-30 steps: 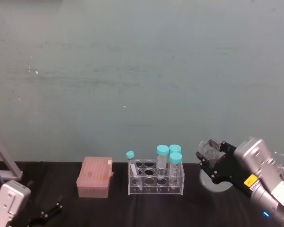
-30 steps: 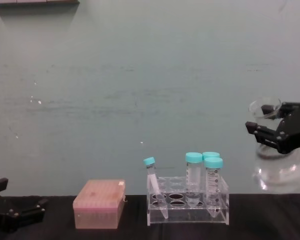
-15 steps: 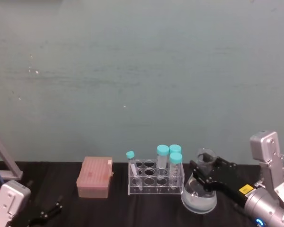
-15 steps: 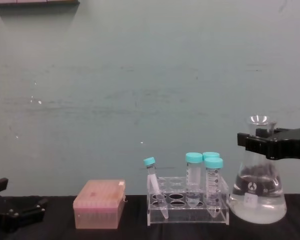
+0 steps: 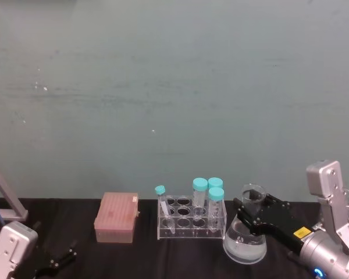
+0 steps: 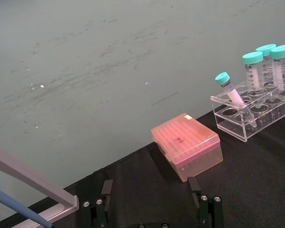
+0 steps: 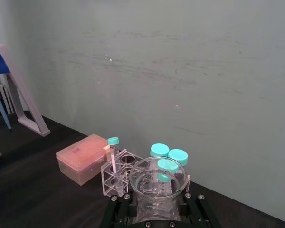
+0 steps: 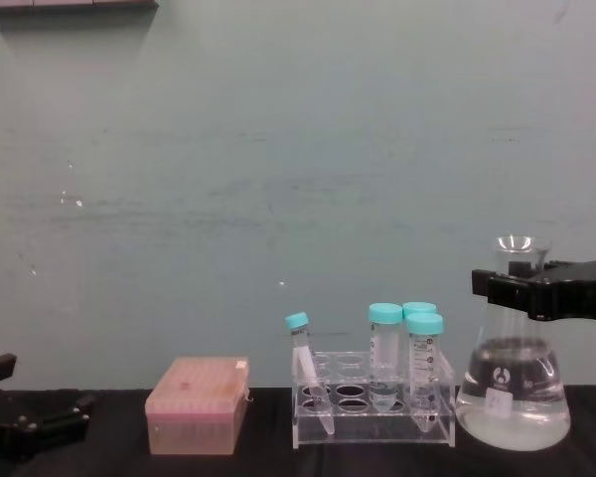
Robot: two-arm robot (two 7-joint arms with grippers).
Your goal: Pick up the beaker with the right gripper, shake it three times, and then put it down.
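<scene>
The clear glass conical beaker, wide-based and narrow-necked, stands upright on the black counter, just right of the clear plastic tube rack holding teal-capped tubes. The black right gripper reaches in level from the right, its fingers closed on the beaker's neck below the flared rim. The chest view shows clear liquid in the base and a small white label. The head view adds the silver arm behind the gripper. The right wrist view looks down into the rim, with a finger on each side. A pink lidded box sits left of the rack. The left gripper lies low at the counter's left. Its wrist view shows its fingers spread apart, holding nothing.
</scene>
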